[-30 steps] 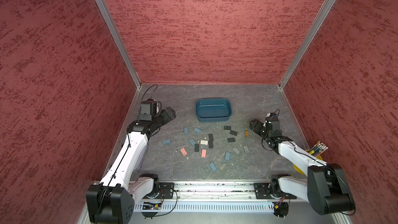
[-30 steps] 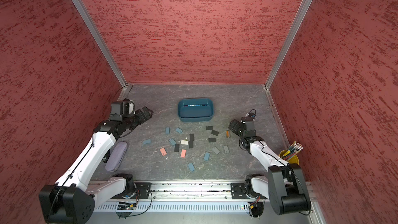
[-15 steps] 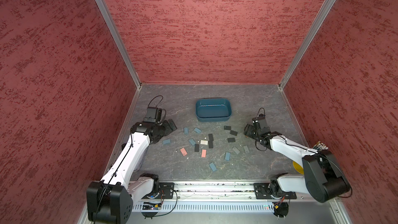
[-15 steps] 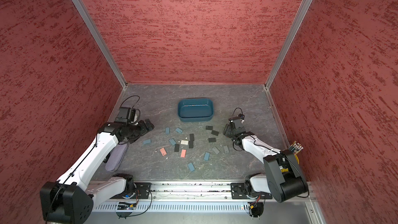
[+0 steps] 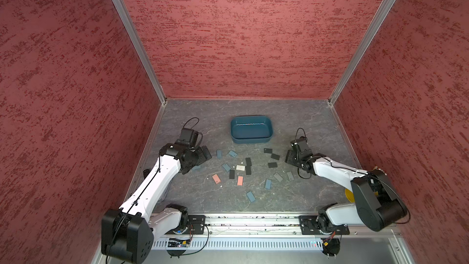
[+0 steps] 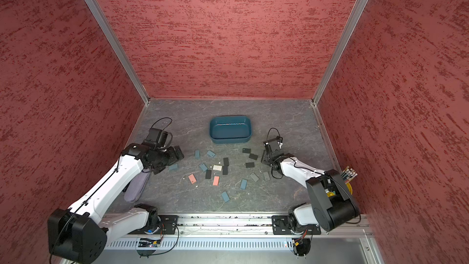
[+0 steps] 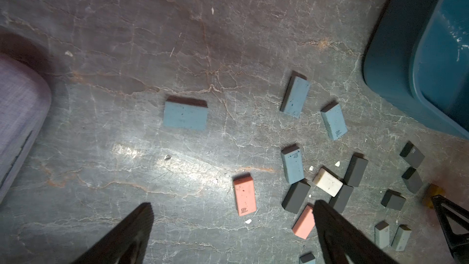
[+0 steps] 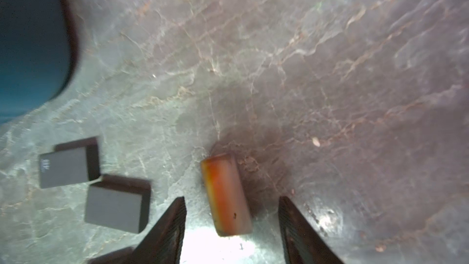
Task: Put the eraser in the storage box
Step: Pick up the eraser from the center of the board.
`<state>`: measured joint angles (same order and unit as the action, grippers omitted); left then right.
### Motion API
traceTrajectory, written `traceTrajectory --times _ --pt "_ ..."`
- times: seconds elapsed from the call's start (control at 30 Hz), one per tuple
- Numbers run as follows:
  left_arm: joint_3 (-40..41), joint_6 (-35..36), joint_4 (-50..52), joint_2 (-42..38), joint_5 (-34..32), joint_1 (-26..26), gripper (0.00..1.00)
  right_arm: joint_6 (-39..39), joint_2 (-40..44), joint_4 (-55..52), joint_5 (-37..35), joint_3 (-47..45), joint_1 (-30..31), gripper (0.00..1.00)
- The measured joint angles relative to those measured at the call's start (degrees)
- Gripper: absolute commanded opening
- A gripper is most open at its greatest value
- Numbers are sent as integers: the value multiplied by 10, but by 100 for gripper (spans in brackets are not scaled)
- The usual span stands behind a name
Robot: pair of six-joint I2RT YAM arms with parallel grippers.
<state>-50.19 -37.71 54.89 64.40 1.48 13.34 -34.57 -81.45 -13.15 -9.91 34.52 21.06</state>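
Observation:
An orange eraser (image 8: 225, 194) lies flat on the grey table between the fingers of my right gripper (image 8: 232, 198). The jaws stand open, with a gap on each side of it. In both top views that gripper (image 5: 289, 157) is low over the table, right of the scattered erasers, and covers the orange one. The teal storage box (image 5: 251, 140) stands behind the erasers, with no eraser visible inside. My left gripper (image 7: 233, 204) hangs wide open over bare table and a pink eraser (image 7: 245, 196), holding nothing. A blue eraser (image 7: 185, 115) lies ahead of it.
Several blue, black, pink and white erasers (image 5: 240, 167) lie scattered mid-table. Two black erasers (image 8: 68, 166) lie beside my right gripper. A purple pouch (image 6: 135, 186) lies by the left wall under my left arm. A yellow pencil cup (image 6: 349, 176) stands at the right front.
My right gripper has moved left and down over the orange eraser, and its jaws have narrowed around it. My left gripper has come down and forward, staying wide open.

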Motion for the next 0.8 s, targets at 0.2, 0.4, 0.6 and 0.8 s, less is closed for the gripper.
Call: traceTrajectory --times 0.2,0.4,0.6,0.8 --pt "6 -12 7 3 -13 22 100 1 -11 -3 0 11 2 43" --pt "7 -21 8 19 -21 42 100 5 -36 -4 1 24 5 35" --pt "17 -31 10 23 -30 53 100 7 -50 -5 2 37 7 28" --pt "18 -37 10 24 -31 60 100 8 -59 -7 2 44 8 20"
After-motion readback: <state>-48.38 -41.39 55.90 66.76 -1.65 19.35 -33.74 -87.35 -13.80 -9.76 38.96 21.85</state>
